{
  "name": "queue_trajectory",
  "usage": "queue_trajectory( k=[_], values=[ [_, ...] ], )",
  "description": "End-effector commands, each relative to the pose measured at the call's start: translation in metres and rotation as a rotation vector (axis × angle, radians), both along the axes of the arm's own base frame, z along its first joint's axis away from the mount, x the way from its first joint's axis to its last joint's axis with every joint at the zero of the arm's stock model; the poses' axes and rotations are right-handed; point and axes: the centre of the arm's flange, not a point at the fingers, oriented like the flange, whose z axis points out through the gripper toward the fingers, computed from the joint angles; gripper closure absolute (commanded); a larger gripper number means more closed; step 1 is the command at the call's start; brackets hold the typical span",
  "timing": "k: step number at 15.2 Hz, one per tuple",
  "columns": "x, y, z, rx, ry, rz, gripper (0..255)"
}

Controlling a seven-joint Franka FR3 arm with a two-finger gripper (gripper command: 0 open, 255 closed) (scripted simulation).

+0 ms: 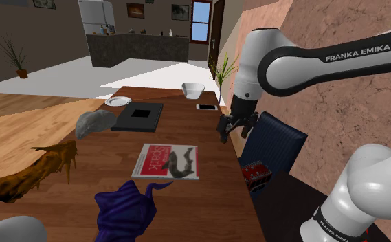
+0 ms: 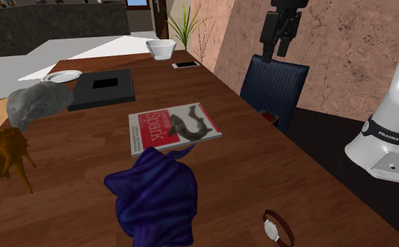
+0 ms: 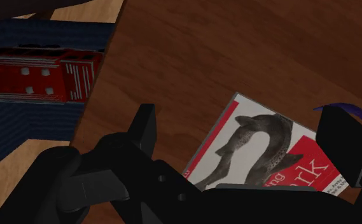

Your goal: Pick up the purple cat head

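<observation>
Tool: the black tool (image 1: 229,130) hangs in the air over the table's edge beside the chair, tilted towards the table; it is also seen high above the chair back (image 2: 278,35)
Tool state: in the wrist view its two fingers stand wide apart (image 3: 240,114) with nothing between them, so it grips nothing
Task thing: the purple cat head (image 1: 128,206) sits on the table at the end nearest the shoulder camera, a crumpled dark purple shape (image 2: 156,200), well apart from the tool
Cat head and book: it lies just beside the near edge of the book; whether they touch cannot be told
Book: a red and white book (image 1: 168,161) with a dark animal on its cover lies flat mid-table (image 2: 173,126), below the tool in the wrist view (image 3: 268,153)
Table: brown wood (image 1: 207,206)
Chair: a dark blue chair (image 1: 273,144) stands at the table's side, with a red box (image 3: 42,76) on its seat
Others on the table: a grey lump (image 1: 94,122), a brown figure (image 1: 42,168), a flat black tray (image 1: 139,117), a white plate (image 1: 118,101), a white bowl (image 1: 192,89), a phone (image 1: 206,106) and a wristwatch (image 2: 278,226)
</observation>
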Motion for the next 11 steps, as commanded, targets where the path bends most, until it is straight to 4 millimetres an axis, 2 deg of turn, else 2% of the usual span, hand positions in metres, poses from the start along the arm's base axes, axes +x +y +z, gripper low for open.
queue_trajectory(
  k=[1, 11],
  values=[
    [0.006, 0.017, -0.018, 0.008, -0.008, -0.024, 0],
    [0.056, 0.110, -0.090, 0.039, -0.039, -0.132, 0]
  ],
)
